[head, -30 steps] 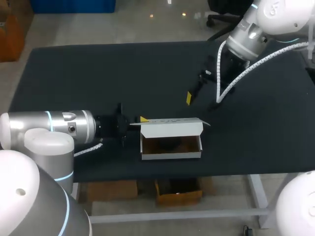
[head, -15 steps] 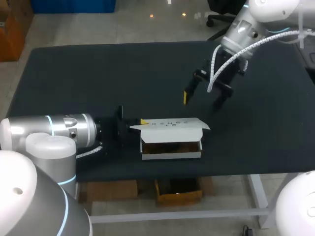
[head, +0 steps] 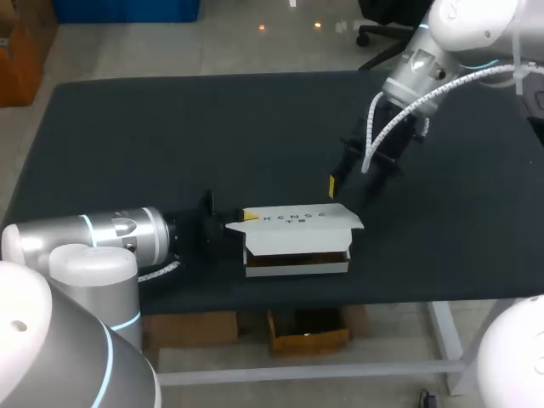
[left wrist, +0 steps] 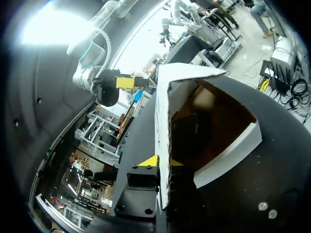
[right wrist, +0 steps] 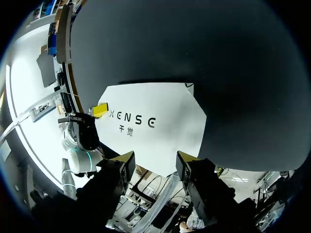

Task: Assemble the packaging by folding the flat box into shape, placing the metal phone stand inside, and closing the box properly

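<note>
The box (head: 297, 223) is white card, matt and smooth outside and raw brown inside; its cut edge looks rough. The surface (head: 170, 127) is matt black and cloth-like. The left arm (head: 110, 234) is satin silver metal with glossy white shells. The right arm (head: 476, 21) is glossy white too. The right tool (head: 353, 180) has matt black fingers with yellow tips.

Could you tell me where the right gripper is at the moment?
In the head view the right gripper hangs open, right of the table's centre, just beyond the far right corner of the box.
</note>
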You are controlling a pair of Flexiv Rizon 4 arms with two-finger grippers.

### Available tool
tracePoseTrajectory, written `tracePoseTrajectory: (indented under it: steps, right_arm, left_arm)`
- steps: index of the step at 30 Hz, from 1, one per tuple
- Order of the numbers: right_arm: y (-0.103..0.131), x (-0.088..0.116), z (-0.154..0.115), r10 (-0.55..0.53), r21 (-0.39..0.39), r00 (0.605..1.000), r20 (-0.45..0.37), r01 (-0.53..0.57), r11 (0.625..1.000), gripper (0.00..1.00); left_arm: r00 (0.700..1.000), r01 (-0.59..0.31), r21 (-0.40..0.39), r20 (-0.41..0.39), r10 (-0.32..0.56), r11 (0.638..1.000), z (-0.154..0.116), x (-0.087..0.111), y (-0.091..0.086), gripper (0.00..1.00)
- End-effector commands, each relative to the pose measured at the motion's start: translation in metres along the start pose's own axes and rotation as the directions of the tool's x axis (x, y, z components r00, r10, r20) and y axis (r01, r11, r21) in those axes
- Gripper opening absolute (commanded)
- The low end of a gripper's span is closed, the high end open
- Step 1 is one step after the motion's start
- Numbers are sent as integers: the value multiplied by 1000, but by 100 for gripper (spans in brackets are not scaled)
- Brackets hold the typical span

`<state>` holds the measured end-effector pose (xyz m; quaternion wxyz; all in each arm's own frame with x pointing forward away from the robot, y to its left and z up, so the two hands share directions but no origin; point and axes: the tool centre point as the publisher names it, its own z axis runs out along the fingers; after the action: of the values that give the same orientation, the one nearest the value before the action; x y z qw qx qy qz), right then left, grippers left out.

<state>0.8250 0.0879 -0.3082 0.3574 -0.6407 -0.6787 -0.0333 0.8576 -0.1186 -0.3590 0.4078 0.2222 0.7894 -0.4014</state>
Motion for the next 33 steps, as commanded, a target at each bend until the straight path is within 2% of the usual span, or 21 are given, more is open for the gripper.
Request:
tracePoseTrajectory:
  steps: [1,8,10,18,24,29,33]
  right_arm:
    - [-8,-4,9,14,-25,1000,11,-14,1000,48]
    - [-9,-14,17,16,-18,1000,4,-16,1000,47]
    - [-9,-17,20,20,-12,1000,1,-20,1000,47]
    - [-8,-25,27,31,-1,999,-15,-31,1000,47]
    - [-6,-26,27,31,0,999,-17,-31,1000,46]
    - [-4,-26,27,30,-1,999,-21,-30,1000,45]
    - [-4,-26,26,28,-1,999,-19,-28,1000,45]
  left_arm:
    - [1000,-2,-2,21,2,1000,3,5,0,0]
    - [1000,-5,-2,24,5,1000,2,2,0,0]
    - [1000,-8,-2,25,8,1000,1,1,-1,4]
    - [999,-16,-5,34,17,1000,1,0,-1,7]
    - [999,-17,-3,39,17,1000,-2,-1,-2,14]
    - [999,-31,4,43,31,1000,-4,-2,-5,27]
    - [998,-37,4,48,37,999,-6,-2,-5,28]
